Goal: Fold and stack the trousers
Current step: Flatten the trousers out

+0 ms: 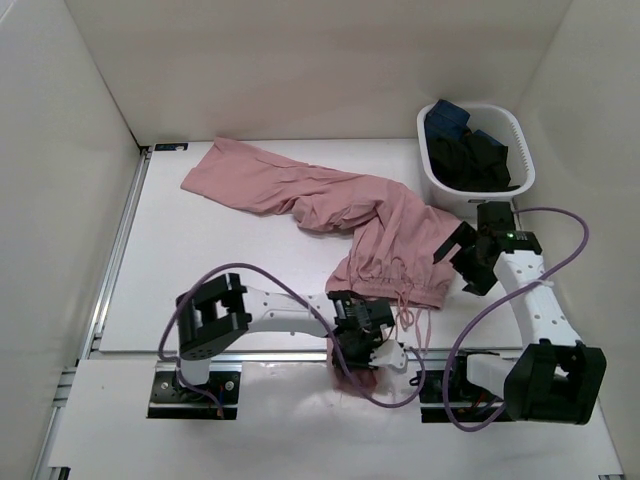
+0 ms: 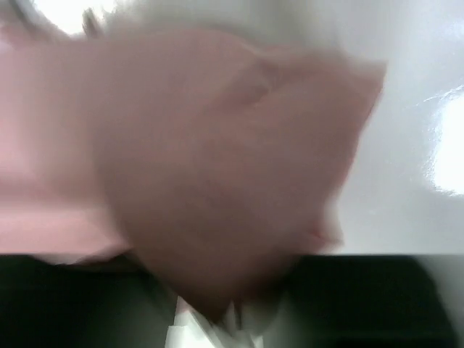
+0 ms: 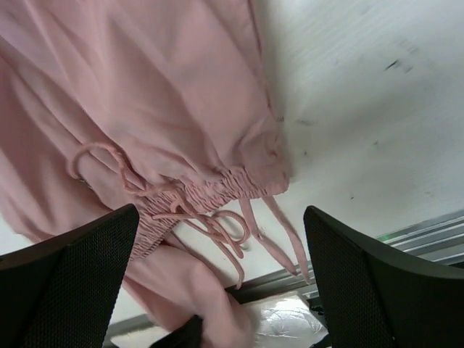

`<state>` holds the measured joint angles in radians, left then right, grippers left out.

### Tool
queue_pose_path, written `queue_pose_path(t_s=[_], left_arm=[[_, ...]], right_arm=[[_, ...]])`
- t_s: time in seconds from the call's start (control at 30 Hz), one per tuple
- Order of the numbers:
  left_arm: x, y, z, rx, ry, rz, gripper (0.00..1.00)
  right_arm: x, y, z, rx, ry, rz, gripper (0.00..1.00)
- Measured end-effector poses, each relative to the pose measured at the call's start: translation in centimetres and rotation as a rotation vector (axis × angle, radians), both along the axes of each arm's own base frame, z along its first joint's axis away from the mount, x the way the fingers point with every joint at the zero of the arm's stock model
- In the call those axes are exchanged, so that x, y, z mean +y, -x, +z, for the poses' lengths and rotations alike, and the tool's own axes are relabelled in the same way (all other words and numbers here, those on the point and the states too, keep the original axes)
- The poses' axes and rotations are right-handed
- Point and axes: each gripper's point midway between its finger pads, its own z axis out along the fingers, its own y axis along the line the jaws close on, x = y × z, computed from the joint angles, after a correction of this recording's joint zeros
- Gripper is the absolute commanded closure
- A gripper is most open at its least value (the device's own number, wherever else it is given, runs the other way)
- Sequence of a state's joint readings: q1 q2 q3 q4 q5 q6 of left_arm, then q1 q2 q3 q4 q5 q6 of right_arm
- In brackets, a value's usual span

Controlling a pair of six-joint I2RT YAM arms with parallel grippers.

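The dusty-pink trousers (image 1: 330,205) lie across the table, legs reaching to the far left and the gathered waistband (image 1: 392,282) near the front middle. My left gripper (image 1: 353,360) is at the table's front edge, shut on a bunch of the pink fabric that hangs over the edge. In the left wrist view the blurred trousers (image 2: 217,159) cover the left and middle, with the dark fingers visible along the bottom. My right gripper (image 1: 463,263) is open and empty just right of the waistband. In the right wrist view it (image 3: 221,214) is open above the waistband (image 3: 210,196) and the loose drawstring (image 3: 217,228).
A white basket (image 1: 432,175) with dark clothes (image 1: 470,150) stands at the back right, close behind my right arm. White walls enclose the table on the left, back and right. A metal rail (image 1: 120,250) runs along the left edge.
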<state>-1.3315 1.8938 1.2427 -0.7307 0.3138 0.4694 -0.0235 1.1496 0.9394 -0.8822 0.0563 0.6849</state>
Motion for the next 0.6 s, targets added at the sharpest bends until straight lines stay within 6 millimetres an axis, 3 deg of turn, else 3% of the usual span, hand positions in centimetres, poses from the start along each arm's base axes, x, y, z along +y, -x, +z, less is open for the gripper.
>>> queue_pose_path(t_s=[0.03,0.2,0.33,0.37,0.5,0.6], left_arm=[[0.4,0.1,0.3,-0.004,0.008,-0.003,0.86],[4.2,-1.9,0.4,-0.088,-0.041,0.038,0.86],[6.7,-5.7,0.5,-0.152,-0.081,0.152,0.86],[7.4,-6.9,0.9,-0.173,-0.081,0.186,0.86],[11.0,-12.1,4.1,-0.289,-0.048,0.340,0.86],[15.4,-15.8,6.6,-0.402,-0.026,0.461,0.86]], right_arm=[[0.6,0.3,-0.8,0.014,-0.014,0.013,0.01],[3.2,2.8,-6.2,0.154,-0.069,0.065,0.01],[4.0,2.4,-8.4,0.214,-0.058,0.081,0.04],[4.0,2.3,-8.9,0.229,-0.046,0.085,0.26],[4.1,2.2,-10.5,0.281,-0.032,0.095,1.00],[3.7,1.8,-10.0,0.286,-0.011,0.088,1.00]])
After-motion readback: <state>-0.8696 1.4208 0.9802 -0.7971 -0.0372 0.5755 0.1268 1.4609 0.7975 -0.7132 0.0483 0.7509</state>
